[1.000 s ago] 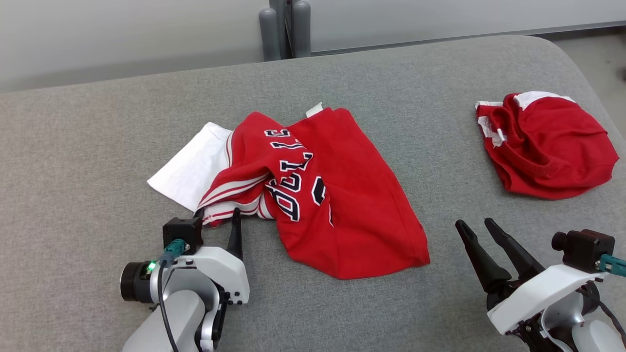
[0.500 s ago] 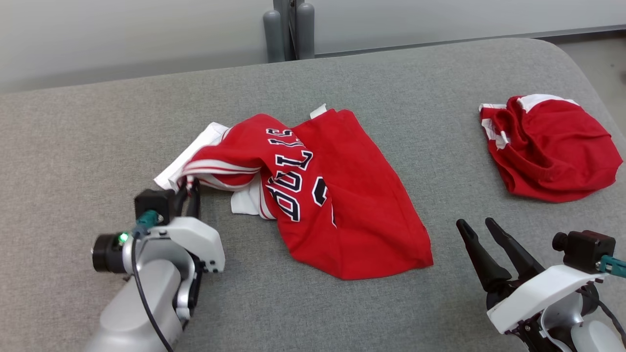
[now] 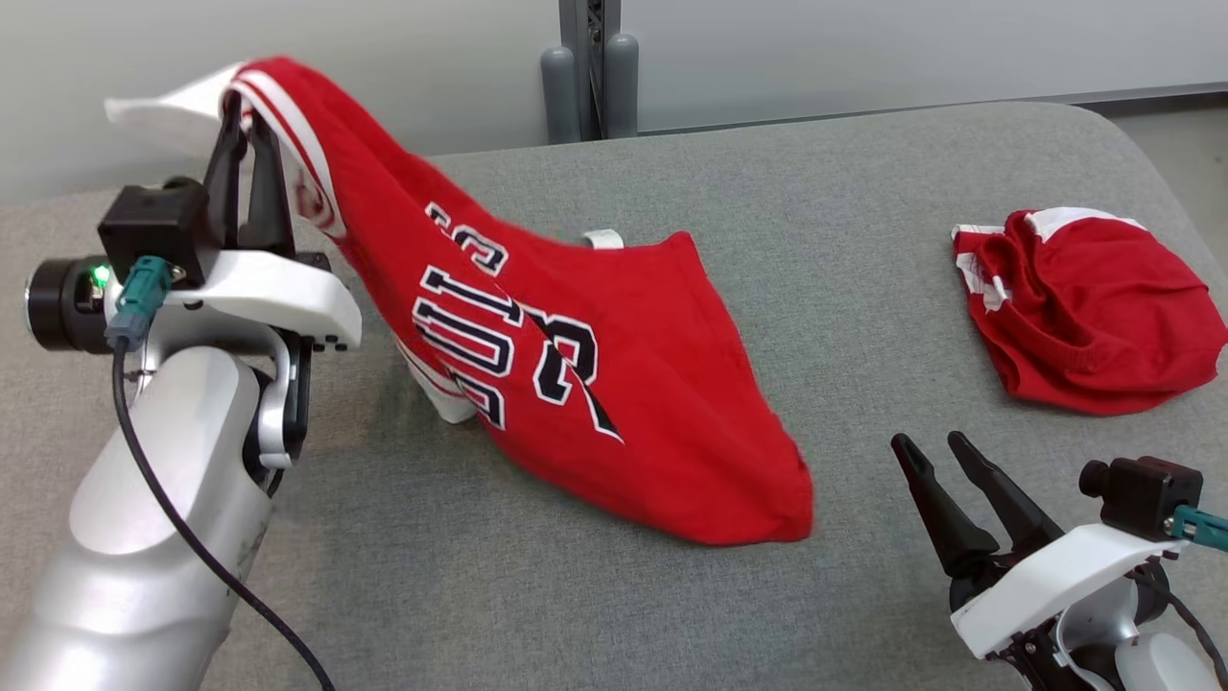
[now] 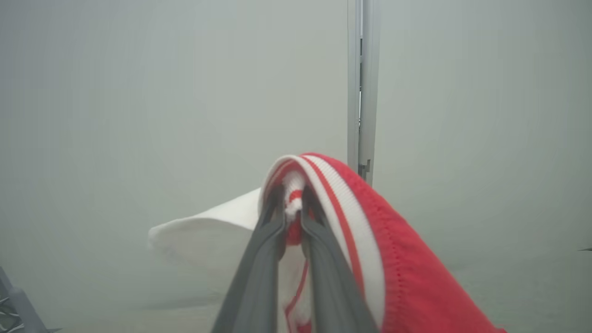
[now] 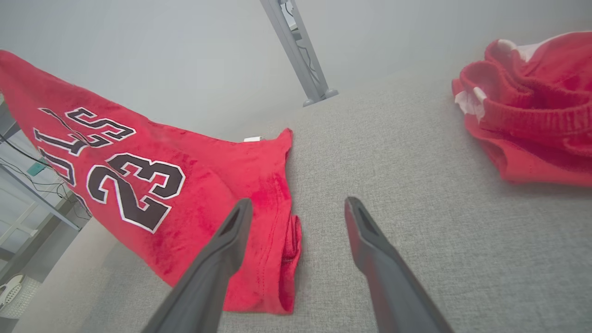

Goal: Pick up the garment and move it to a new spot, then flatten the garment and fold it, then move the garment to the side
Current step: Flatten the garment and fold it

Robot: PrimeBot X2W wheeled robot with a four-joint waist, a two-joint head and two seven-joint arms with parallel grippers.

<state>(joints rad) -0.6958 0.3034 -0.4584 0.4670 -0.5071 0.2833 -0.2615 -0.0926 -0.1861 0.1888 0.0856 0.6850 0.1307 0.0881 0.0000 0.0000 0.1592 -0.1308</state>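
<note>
A grey fabric-covered table (image 3: 863,192) with a rounded far right corner stands before a pale wall, with a grey metal post (image 3: 590,67) behind its far edge. The red basketball jersey (image 3: 576,384), lettered in dark, white-edged print with the number 23, hangs slanted. Its striped white-and-red trim is pinched between the closed fingers of the left gripper (image 3: 245,134), high over the table's far left edge, while its hem lies on the table near the middle. The right gripper (image 3: 926,446) is at the front right with its fingers spread and empty, near the hem corner but apart from it. A crumpled red garment (image 3: 1094,317) lies by the right edge, and a broad band of bare grey surface separates it from the jersey.
</note>
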